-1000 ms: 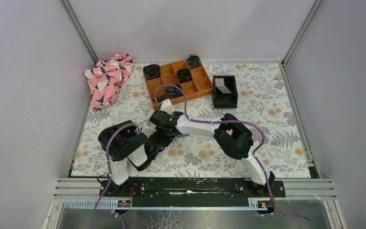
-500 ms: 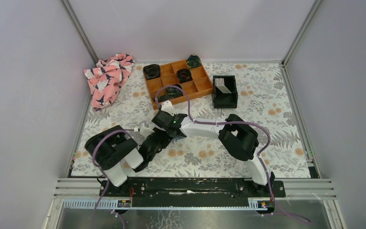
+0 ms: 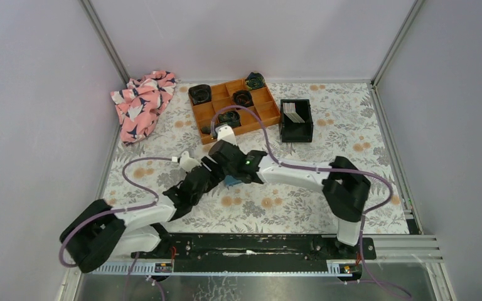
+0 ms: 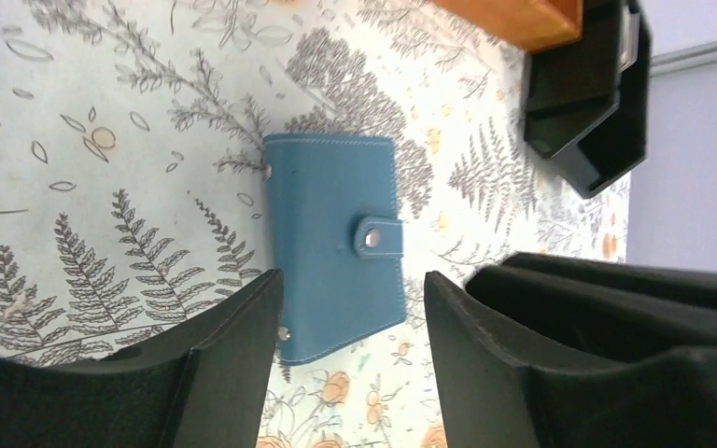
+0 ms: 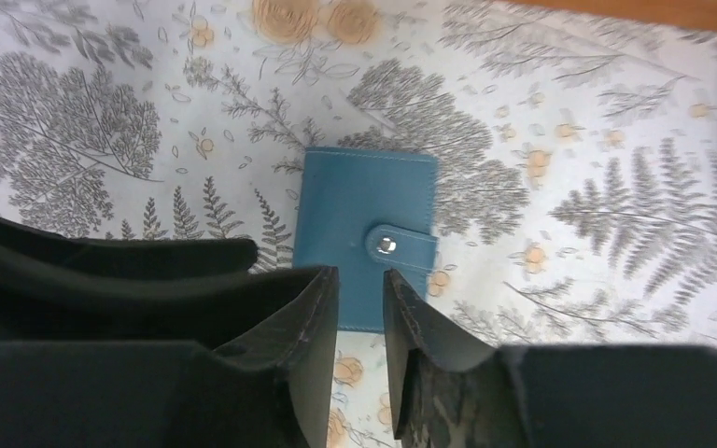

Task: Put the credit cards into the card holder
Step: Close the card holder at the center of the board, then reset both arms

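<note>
While the card holder [image 4: 333, 245] lies snapped shut, flat on the bench [image 4: 103, 187], its long axis running straight ahead of the left gripper [image 4: 352, 285], whose released, empty jaws frame its narrow width, the right gripper [image 5: 359, 275] hangs part-open and empty just beside, with the cards [image 3: 293, 112] well apart in the bin [image 3: 305, 130] on the right arm's side.

The floral-patterned table [image 3: 364, 138] carries the closed card holder [image 4: 334, 245], lying flat. An orange compartment tray [image 3: 270, 116] and a black bin [image 3: 296, 132] stand near the far edge, with a pink patterned cloth [image 3: 141, 103] at far left.
</note>
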